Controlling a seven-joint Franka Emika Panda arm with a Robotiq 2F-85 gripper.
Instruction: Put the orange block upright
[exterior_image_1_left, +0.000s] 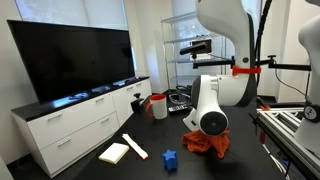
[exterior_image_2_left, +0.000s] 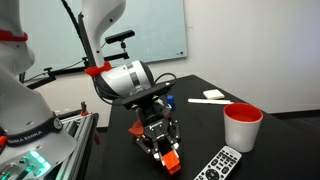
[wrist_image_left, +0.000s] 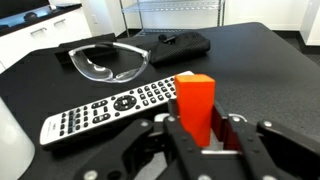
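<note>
On a black table (wrist_image_left: 255, 60), the gripper (wrist_image_left: 197, 135) is clamping its jaws on the orange block (wrist_image_left: 195, 95), which is standing on end between them, just beside a remote (wrist_image_left: 110, 108). Farther back, glasses (wrist_image_left: 105, 62) are lying near a dark case (wrist_image_left: 180, 42). The uprighting is looking nearly done, with only the release remaining, though whether the block is resting on the table cannot be told.

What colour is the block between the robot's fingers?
Orange. The block shows best in the wrist view.

The orange block (wrist_image_left: 195, 100) looks smooth and matt, the glasses (wrist_image_left: 100, 66) clear glossy plastic, the black table (wrist_image_left: 255, 60) matt.
</note>
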